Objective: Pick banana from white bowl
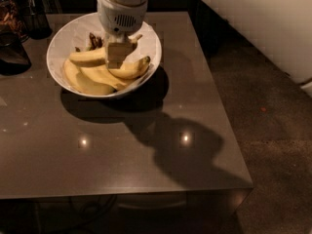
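Note:
The white bowl [66, 38] stands at the back left of the dark table [146, 145]. It holds a bunch of yellow bananas [92, 77] with dark stem ends at the back. My gripper [119, 55] reaches straight down into the bowl from the white wrist above. Its fingers look shut on the top banana [87, 57], which sticks out to the left of them. The gripper sits at the middle of the bunch, and the part of the bananas below it is hidden.
Dark glass containers [14, 48] stand at the table's back left corner, next to the bowl. My white arm [263, 23] crosses the upper right. The table's right edge [222, 111] drops to the floor.

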`<state>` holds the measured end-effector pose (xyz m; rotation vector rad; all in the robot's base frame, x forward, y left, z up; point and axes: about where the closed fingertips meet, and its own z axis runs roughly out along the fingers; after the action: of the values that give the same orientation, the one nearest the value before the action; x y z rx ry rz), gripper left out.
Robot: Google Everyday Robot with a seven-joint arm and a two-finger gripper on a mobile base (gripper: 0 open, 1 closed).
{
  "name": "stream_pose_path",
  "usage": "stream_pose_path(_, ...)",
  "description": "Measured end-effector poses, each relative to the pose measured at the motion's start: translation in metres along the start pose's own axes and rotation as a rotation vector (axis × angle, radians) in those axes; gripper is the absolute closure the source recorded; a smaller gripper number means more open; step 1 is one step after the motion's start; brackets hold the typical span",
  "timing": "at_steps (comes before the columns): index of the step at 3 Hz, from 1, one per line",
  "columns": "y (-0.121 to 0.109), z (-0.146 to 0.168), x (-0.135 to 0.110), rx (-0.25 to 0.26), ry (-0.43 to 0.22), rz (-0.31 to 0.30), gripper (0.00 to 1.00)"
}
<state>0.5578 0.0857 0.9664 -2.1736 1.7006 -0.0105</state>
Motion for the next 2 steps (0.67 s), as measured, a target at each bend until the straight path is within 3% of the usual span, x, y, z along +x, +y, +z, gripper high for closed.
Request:
stream_pose_path(1,0.015,-0.018,-0.004,0.014,-0.028,0.022,1.00)
stream_pose_path(2,0.045,-0.035,0.002,0.036,-0.078,0.073,1.00)
